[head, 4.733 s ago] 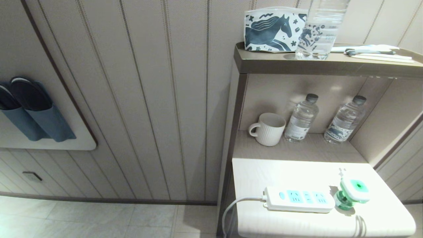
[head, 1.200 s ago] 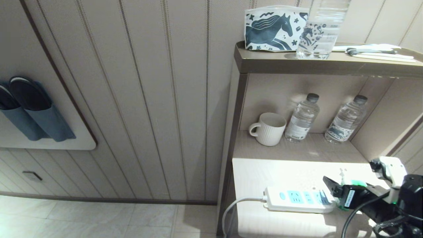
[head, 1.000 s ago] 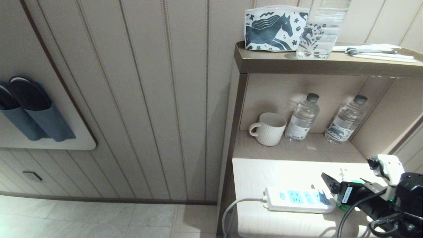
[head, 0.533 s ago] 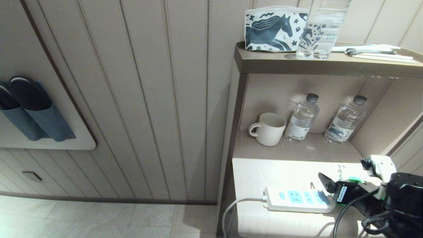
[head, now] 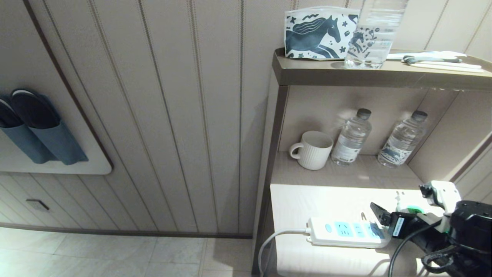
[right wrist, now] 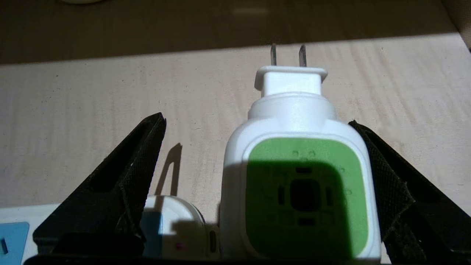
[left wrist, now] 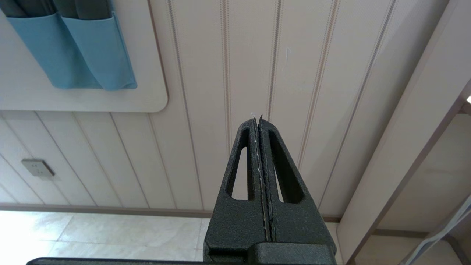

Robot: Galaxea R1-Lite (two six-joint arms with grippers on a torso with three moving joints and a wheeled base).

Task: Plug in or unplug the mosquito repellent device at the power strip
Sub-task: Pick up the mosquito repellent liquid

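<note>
Head view: right hand (head: 399,219) sits at the tabletop's (head: 307,200) right end, spread around the mosquito repellent device (head: 413,209), which lies just beside the power strip's (head: 346,231) right end, unplugged. Right wrist view confirms: device (right wrist: 301,173) between the two fingers, one finger (right wrist: 382,176) touching its side, the other well clear, so no grip yet. Prongs (right wrist: 288,55) point away from the hand, toward the back shelf.

Step, I'd say: grasp before plug-in. Next calls for closing on the device, lifting, turning prongs down w/ a socket.

Left hand (left wrist: 260,176) is clenched, empty, parked facing the wall.

Count: 1 device, 1 strip w/ 3 blue socket panels, 3 water bottles, 1 mug (head: 312,150).
</note>
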